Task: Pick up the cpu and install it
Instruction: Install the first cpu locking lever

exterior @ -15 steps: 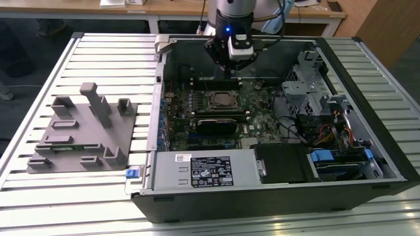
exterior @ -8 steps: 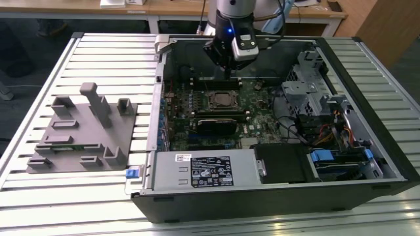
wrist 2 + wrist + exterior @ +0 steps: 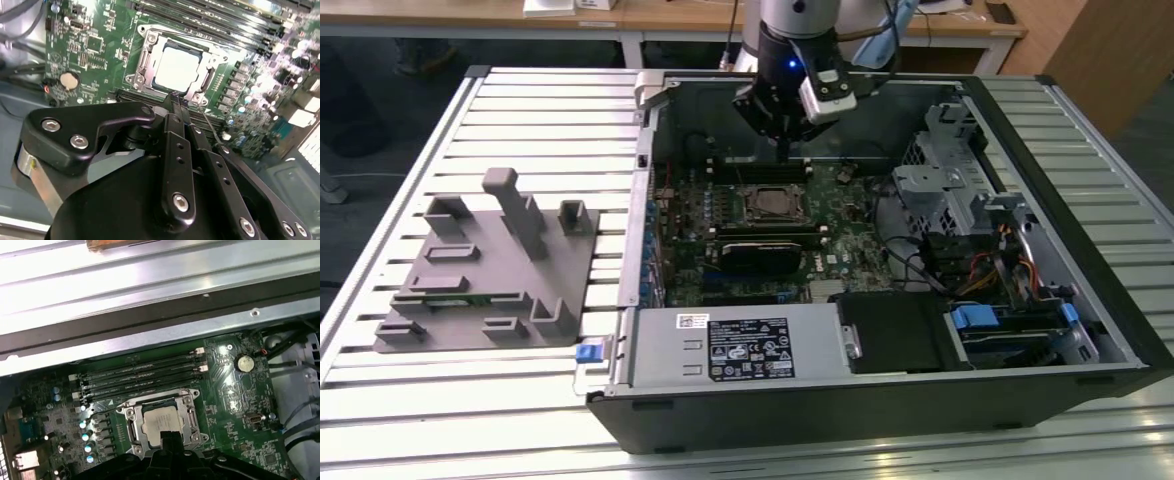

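Observation:
The cpu (image 3: 771, 203) lies flat in the motherboard socket inside the open computer case, its silvery top showing within the metal frame in both wrist views (image 3: 176, 67) (image 3: 161, 421). My gripper (image 3: 783, 152) hangs above the board right over the socket. Its black fingers are pressed together with nothing between them, and their tips (image 3: 176, 97) end above the chip, apart from it.
The grey plastic fixture (image 3: 494, 270) with upright blocks stands on the slatted table at the exterior view's left. The case walls (image 3: 647, 180), a metal drive cage (image 3: 961, 190) with cables, and the power supply (image 3: 734, 345) ring the motherboard.

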